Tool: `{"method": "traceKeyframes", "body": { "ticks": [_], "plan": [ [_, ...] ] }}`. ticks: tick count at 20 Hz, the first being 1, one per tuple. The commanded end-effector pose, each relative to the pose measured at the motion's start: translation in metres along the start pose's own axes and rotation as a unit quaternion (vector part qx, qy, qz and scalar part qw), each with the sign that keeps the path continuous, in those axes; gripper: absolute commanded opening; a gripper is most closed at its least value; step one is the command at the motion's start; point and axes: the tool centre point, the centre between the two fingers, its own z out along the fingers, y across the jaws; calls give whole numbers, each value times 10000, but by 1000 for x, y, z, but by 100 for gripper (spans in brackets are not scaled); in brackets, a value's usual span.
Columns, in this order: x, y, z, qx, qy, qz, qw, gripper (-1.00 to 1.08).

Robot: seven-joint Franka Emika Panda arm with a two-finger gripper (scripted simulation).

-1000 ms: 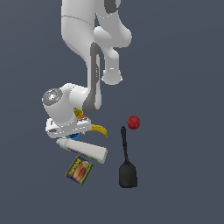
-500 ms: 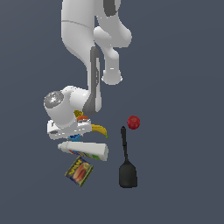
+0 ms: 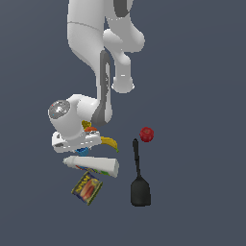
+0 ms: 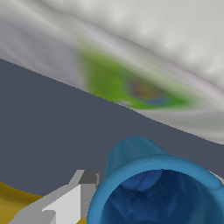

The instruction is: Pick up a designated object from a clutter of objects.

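Blue cup [image 4: 157,192] lies right at the gripper [image 3: 82,148], its open mouth filling the wrist view, one grey fingertip [image 4: 74,199] just beside its rim; whether the jaws are spread or clamped on it I cannot tell. In the exterior view only a sliver of blue shows beneath the hand, just beside the white labelled bottle [image 3: 93,165], with the banana [image 3: 109,142] near.

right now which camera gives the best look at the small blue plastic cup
The wrist view: the small blue plastic cup fills the near foreground, open rim and hollow inside plain, one grey finger beside it. The exterior view shows only a blue sliver under the white robot hand, above the white labelled bottle.
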Motion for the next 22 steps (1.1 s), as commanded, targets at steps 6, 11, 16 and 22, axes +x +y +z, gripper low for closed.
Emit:
{"method": "traceKeyframes", "body": {
  "ticks": [6,11,16,22],
  "plan": [
    [13,-22,-26,-3,6,-3,10000,-100],
    [31,-52,-62,-6,5,-4,10000,-100],
    [53,-90,-108,-10,4,-4,10000,-100],
    [81,-137,-164,-13,4,-4,10000,-100]
  ]
}}
